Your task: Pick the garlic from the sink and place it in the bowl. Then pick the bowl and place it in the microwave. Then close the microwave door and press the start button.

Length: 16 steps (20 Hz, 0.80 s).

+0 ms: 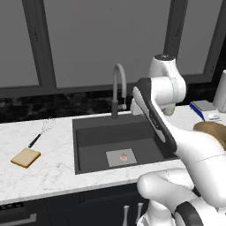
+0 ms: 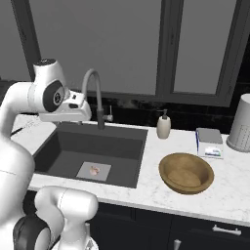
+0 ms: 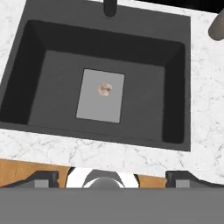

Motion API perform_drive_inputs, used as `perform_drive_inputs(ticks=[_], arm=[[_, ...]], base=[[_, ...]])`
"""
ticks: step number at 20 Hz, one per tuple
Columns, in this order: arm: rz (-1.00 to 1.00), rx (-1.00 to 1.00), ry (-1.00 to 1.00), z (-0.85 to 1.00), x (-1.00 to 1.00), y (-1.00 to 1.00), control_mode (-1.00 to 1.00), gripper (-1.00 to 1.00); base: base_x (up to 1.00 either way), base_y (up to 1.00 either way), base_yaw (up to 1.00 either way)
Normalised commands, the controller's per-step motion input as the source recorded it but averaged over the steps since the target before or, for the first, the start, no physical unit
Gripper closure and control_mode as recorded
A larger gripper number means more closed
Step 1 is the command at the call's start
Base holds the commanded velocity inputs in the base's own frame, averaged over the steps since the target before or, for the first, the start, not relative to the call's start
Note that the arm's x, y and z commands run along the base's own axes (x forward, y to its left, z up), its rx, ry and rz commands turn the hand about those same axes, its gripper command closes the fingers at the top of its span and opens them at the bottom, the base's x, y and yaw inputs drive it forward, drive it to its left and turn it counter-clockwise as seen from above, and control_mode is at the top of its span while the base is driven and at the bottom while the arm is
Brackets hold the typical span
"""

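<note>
Stage: the first step is only starting; the garlic (image 3: 104,89) is lying untouched, so the pick is not yet made.
Garlic: it is sitting on the light grey square plate (image 3: 94,109) at the bottom of the sink (image 3: 52,65), near the plate's middle, apart from every wall.
Gripper: the gripper (image 3: 112,177) is hovering high above the basin, looking straight down into it; the fingertips (image 3: 43,178) are standing wide apart with nothing between them, released and ready for a bulb much narrower than the gap.
Why this pose: judged, the hand is lining up over the garlic from above because the deep walls are leaving only a top approach.
Bowl: the bowl (image 2: 186,172) is waiting empty on the marble counter (image 2: 146,193) to the right of the sink, close enough for a short carry.
Faucet: the faucet (image 2: 95,93) is arching over the back rim; a straight descent is probably passing in front of it.
Bystanders: a soap bottle (image 2: 163,126) is standing beside the sink; a slice of bread (image 1: 25,157) and a whisk (image 1: 42,131) are lying on the left counter, well apart.
</note>
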Motion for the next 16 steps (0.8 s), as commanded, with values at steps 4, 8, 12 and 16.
perform_drive_inputs(ticks=[4, 8, 12, 16], arm=[[0.06, -0.11, 0.0, -0.81, -0.65, 0.93, -1.0, -1.0], [0.0, -0.07, 0.02, -0.9, -0.02, 0.88, -1.0, -1.0], [0.0, -0.13, 0.06, -0.73, 0.69, 0.32, -1.0, -1.0], [-0.06, -0.17, 0.11, -0.93, 0.95, 0.0, -1.0, -1.0]], base=[[0.0, 0.0, 0.0], [0.0, 0.0, 0.0], [0.0, 0.0, 0.0], [0.0, 0.0, 0.0]])
